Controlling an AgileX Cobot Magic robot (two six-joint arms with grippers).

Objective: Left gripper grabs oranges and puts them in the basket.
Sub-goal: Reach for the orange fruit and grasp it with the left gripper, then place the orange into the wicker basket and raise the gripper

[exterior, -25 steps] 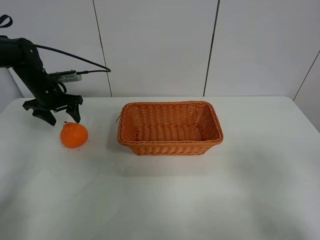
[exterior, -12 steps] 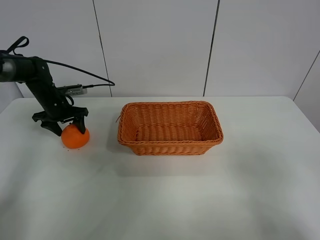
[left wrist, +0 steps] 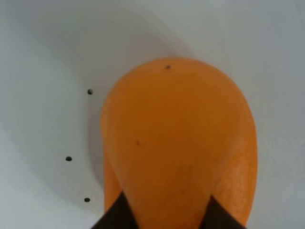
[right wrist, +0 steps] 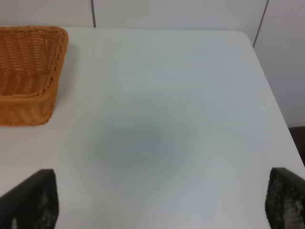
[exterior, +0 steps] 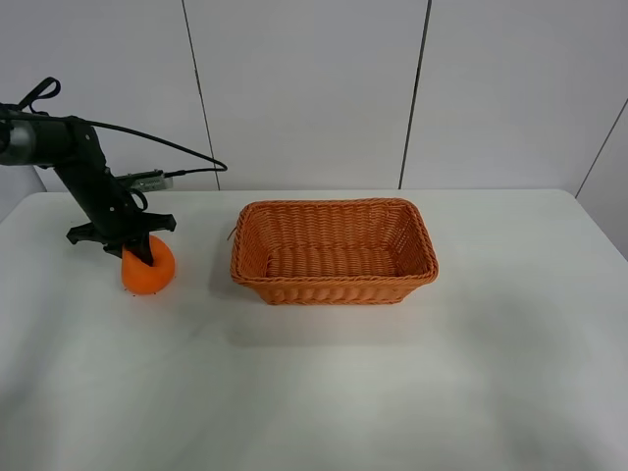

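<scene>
Slip risk: The orange (exterior: 149, 275) is round and smooth. It may pop out sideways if the jaws hold it off its middle.
Roll risk: If the jaws open too soon, it may roll away over the flat white surface (exterior: 343, 392).
Squash risk: The fruit looks a bit soft, so too hard a squeeze may dent it.
Drop risk: The basket (exterior: 334, 289) stands well off to the side. With a weak hold, the fruit may fall short of it or hit the rim.
Left gripper (exterior: 123, 245): It sits low on the orange. Its jaws have closed in, pinching the fruit between them.
Right gripper (right wrist: 162, 176): Its jaws are spread wide and hold nothing.
Where the orange is: On the surface, left of the basket and apart from it, not in it.
How the orange looks: It is bright orange and plump, with a bump that rises toward the left wrist camera. The skin has a tiny dark spot or two. A few little dark dots (left wrist: 68, 158) lie on the surface beside it.
Basket: It is woven and orange-brown, and nothing lies in it.
</scene>
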